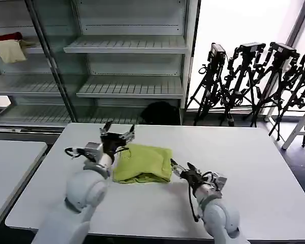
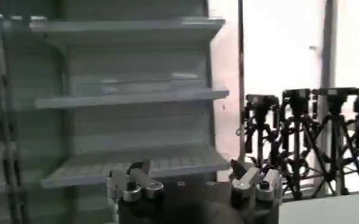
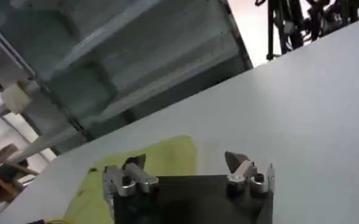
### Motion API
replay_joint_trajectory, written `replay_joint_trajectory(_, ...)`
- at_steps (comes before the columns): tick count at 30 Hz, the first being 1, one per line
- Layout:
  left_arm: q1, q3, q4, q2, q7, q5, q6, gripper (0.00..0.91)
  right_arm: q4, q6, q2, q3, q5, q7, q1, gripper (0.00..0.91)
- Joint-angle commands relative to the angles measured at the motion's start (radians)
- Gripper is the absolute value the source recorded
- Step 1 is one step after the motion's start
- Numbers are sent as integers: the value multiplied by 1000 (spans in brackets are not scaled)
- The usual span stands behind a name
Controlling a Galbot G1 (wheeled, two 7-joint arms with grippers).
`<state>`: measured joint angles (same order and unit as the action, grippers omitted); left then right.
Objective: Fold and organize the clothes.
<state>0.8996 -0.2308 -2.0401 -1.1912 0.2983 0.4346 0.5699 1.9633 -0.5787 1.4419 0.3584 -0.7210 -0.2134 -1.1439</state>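
Note:
A lime-green T-shirt (image 1: 142, 163) lies folded into a thick rectangle near the middle of the white table (image 1: 244, 168). My left gripper (image 1: 117, 134) is raised well above the shirt's far left corner, open and holding nothing; it faces the shelving (image 2: 193, 172). My right gripper (image 1: 181, 166) is low over the table at the shirt's right edge, open and empty. Its wrist view has the green shirt (image 3: 161, 159) just beyond the open gripper (image 3: 186, 161).
Metal shelving (image 1: 127, 51) stands behind the table, with cream and red cloths (image 1: 10, 47) on its upper left shelf. Camera tripods (image 1: 254, 81) crowd the back right. A dark bag (image 1: 161, 113) lies on the floor. A second table (image 1: 10, 162) sits at the left.

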Motion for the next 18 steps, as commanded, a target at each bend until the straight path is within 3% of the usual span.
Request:
replay_joint_trajectory(1,316,-261,-76,8,-106,4,-48,907,-205,-8,114,-222,43,-172,204,907)
replay_joint_trajectory(8,372,-280,-50,-20,-109,-13,-78,907,-147,-10,62,-287,252,-112,143,907)
replay_joint_trajectory(18,356,-269,-42,-43,-108,-24,-78,907,-53,-9,-47,-212,382,-69,50,907)
